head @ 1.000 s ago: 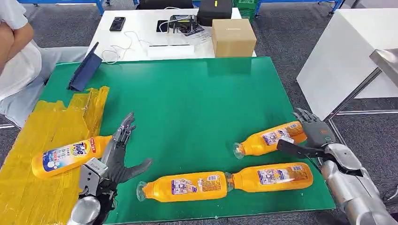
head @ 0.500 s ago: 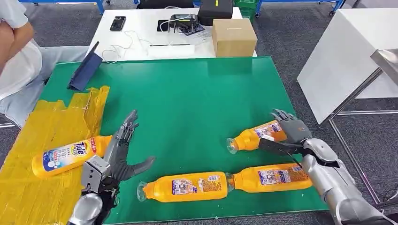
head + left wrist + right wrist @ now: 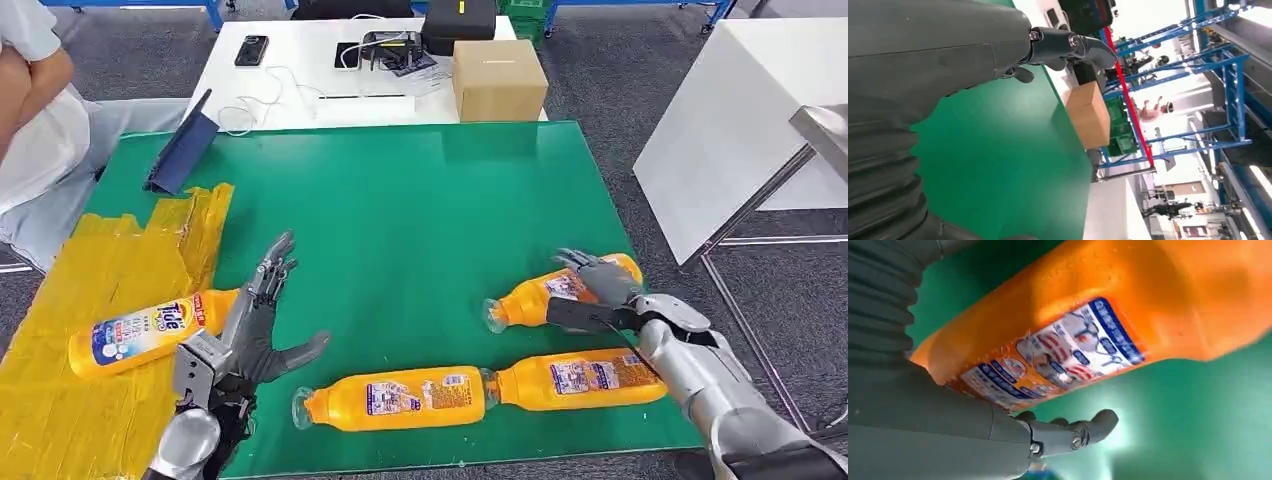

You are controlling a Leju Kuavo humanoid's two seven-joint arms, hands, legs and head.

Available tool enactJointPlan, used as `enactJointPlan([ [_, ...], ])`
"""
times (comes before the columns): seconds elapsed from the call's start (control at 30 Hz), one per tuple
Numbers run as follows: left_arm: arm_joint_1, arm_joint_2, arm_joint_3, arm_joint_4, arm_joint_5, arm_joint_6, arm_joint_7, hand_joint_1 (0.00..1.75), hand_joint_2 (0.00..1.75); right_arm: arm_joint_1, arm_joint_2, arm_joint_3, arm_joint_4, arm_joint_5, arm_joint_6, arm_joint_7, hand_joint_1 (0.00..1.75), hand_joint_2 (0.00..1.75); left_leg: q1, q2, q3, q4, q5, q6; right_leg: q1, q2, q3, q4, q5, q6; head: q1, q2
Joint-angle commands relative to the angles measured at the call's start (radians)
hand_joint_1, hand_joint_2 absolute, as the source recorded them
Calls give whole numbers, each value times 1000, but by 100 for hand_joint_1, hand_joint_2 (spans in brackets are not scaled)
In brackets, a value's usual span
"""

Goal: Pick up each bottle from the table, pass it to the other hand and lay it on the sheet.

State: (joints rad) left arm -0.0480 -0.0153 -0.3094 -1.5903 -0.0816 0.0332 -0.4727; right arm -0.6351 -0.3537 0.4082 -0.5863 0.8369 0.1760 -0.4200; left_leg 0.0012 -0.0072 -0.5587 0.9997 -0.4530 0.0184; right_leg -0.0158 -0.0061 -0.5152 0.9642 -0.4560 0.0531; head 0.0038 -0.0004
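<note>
We watch the right robot hand (image 3: 598, 290) reach for the far bottle (image 3: 560, 290) on the green table (image 3: 420, 210) — shifted inward, pickup begun — while the left robot hand (image 3: 245, 335) waits spread.

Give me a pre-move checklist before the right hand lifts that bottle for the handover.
1. Right hand at the far bottle: fingers over it, thumb beside it; firm hold not yet.
2. Far bottle apart from the two near bottles: ok.
3. Left hand open and holding nothing, ready to receive: ok.
4. Green mat bare between the hands: ok.
5. Yellow sheet has bare room beside the bottle already on it: ok.
6. Far bottle's cap closed: cannot tell.
</note>
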Motion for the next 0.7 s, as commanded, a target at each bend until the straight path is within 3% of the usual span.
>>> enactJointPlan([
  [0.03, -67, 26, -54, 112, 23, 12, -21, 0, 175, -100, -63, 183, 162, -51, 168, 8, 0, 175, 0, -2, 2, -1, 1, 0, 0, -2, 3, -1, 0, -1, 0, 0],
  [0.43, -66, 28, -55, 109, 24, 13, -22, 0, 175, -99, -60, 190, 161, -56, 167, 11, 0, 175, 0, -1, 6, -1, 1, -1, 0, -1, 7, -1, 0, -2, -1, 0],
  [0.47, -66, 29, -56, 109, 25, 14, -22, 0, 175, -101, -61, 197, 164, -55, 172, 18, 31, 175, 0, -1, 6, -1, 1, -1, 0, -1, 7, -1, 0, -2, 0, 0],
  [0.5, -67, 31, -60, 109, 28, 16, -23, 0, 175, -108, -68, 221, 167, -64, 181, 32, 110, 175, 0, -2, 6, 0, 0, 0, 0, -1, 7, -1, 0, -1, 0, 0],
  [0.53, -68, 32, -63, 109, 29, 18, -24, 0, 175, -111, -71, 232, 170, -73, 185, 35, 150, 175, 1, -2, 6, -1, 1, -1, 1, -1, 7, -2, 1, -2, 0, 0],
  [0.57, -67, 33, -67, 106, 30, 20, -25, 0, 175, -115, -77, 253, 174, -79, 189, 42, 171, 175, 0, -1, 6, -1, 1, 0, 0, -1, 7, -1, 0, -2, -1, 0],
  [0.7, -61, 37, -79, 86, 32, 24, -30, 0, 175, -115, -83, 293, 189, -87, 180, 63, 175, 175, 1, -2, 5, -1, 1, 0, 1, -2, 7, -2, 1, -2, 0, 0],
])
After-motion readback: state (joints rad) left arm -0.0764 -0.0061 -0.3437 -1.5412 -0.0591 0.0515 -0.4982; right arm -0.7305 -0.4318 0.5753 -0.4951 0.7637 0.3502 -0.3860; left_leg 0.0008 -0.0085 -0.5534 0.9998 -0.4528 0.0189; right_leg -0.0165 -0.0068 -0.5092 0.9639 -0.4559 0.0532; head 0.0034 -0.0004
